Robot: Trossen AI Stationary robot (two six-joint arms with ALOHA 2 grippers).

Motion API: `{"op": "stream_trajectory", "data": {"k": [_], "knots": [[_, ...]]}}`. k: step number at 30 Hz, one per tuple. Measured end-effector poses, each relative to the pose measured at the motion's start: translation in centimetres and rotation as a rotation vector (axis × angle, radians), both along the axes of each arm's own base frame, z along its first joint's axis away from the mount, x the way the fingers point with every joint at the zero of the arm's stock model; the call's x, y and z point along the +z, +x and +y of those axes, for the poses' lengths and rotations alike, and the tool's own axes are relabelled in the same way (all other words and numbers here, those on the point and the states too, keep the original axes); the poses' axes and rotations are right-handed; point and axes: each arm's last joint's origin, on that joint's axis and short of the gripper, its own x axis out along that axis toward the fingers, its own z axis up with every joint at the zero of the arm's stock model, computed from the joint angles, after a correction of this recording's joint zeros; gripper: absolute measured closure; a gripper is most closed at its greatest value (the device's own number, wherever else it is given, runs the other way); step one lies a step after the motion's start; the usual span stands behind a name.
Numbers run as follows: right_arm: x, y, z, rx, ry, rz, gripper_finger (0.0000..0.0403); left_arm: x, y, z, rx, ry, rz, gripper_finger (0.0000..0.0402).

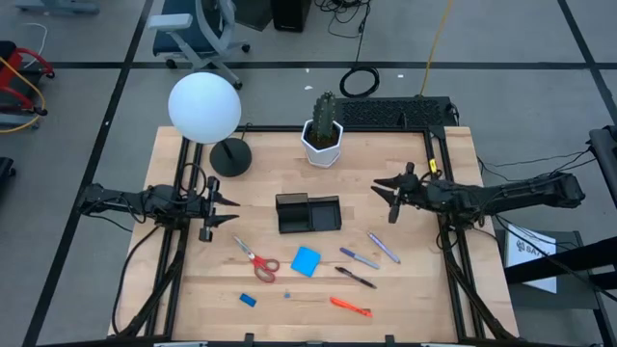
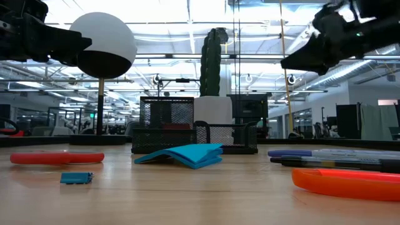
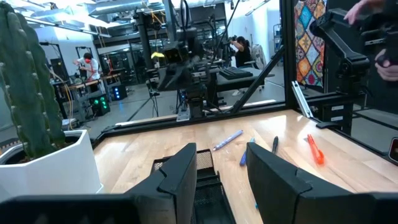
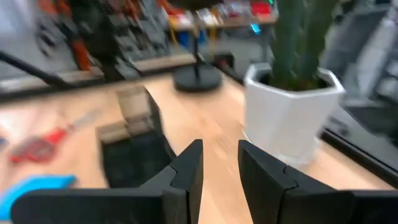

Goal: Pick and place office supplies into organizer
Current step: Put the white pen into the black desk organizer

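Observation:
The black organizer point(image 1: 308, 213) stands mid-table; it also shows in the low view point(image 2: 187, 128). In front of it lie the red-handled scissors point(image 1: 256, 258), the blue pad point(image 1: 306, 261), a tiny blue block point(image 1: 249, 300), an orange pen point(image 1: 351, 306), a black pen point(image 1: 356, 278) and two grey-blue markers point(image 1: 371, 253). My left gripper point(image 1: 229, 209) is open and empty, held above the table left of the organizer. My right gripper point(image 1: 384, 197) is open and empty, held above the table right of the organizer.
A cactus in a white pot point(image 1: 324, 135) stands behind the organizer. A lamp with a white globe point(image 1: 204, 108) and round black base point(image 1: 230, 157) stands at the far left. A black keyboard point(image 1: 395, 113) lies at the far right edge.

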Motion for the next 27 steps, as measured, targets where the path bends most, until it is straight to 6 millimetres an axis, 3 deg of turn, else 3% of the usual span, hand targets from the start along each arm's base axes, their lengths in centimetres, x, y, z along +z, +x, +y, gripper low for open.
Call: {"op": "stream_trajectory", "data": {"k": [14, 19, 27], "knots": [[6.0, 6.5, 1.0, -0.141, 0.158, 0.653, 0.0312, 0.0, 0.0, 0.0, 0.000, 0.000, 0.000, 0.0256], [8.3, 9.0, 2.3, -0.085, 0.166, 0.794, 0.0312, 0.0, 0.0, 0.0, 0.000, 0.000, 0.000, 0.0256], [10.1, 10.8, 4.0, -0.116, 0.394, 0.830, 0.0312, 0.0, 0.0, 0.0, 0.000, 0.000, 0.000, 0.0256]]}}
